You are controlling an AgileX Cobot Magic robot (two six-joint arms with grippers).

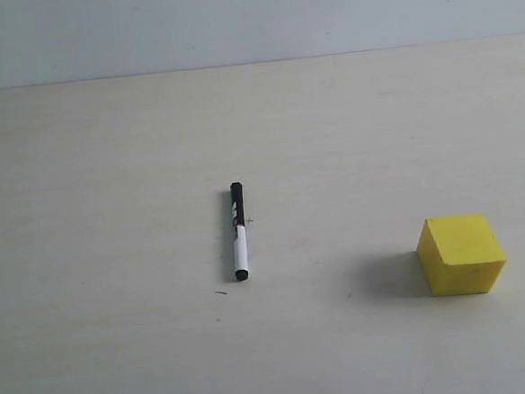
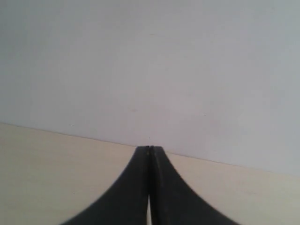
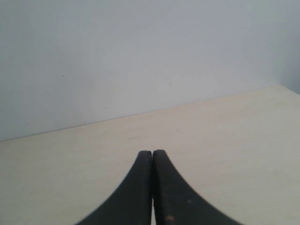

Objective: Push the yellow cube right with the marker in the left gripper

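Nearly fore-aft, marker [image 1: 239, 232], cap far.

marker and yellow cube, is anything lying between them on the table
Nothing. In the exterior view the table between the marker and the yellow cube is bare, with only the cube's shadow. Neither wrist view shows that stretch.

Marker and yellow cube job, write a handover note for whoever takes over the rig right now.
Left gripper: shut, empty. Right gripper: shut, empty. Neither shows in the exterior view.
Marker lies flat on the table, unheld; yellow cube sits apart, to its right.
Done: nothing.
To do: open the left gripper, pick up the marker, push the cube right.
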